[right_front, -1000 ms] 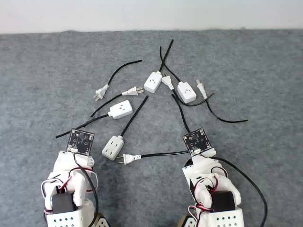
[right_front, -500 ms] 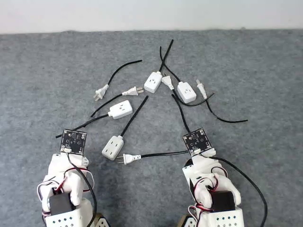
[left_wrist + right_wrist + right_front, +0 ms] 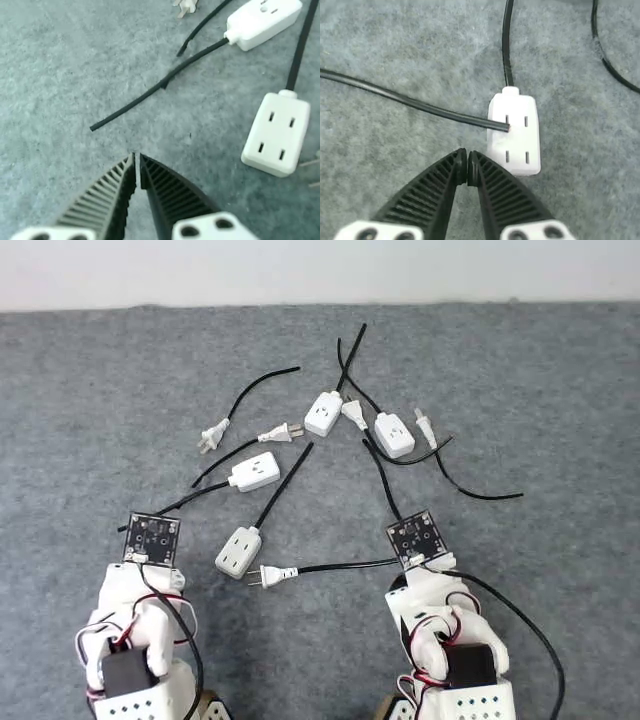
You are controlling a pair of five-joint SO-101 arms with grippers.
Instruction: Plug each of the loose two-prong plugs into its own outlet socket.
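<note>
I'm seeing left gripper [image 3: 137, 156] and right gripper [image 3: 467, 152] both pinched together, empty, nearest plug [image 3: 262, 577] lying crosswise between them, prongs toward the left one, which is sitting closer

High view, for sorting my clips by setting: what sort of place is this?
Probably a robot practice bench, not a home: a grey mat against a bare white wall, with short-corded outlets and plugs scattered.

High overview; wrist views close above carpet [image 3: 60, 75]
</note>
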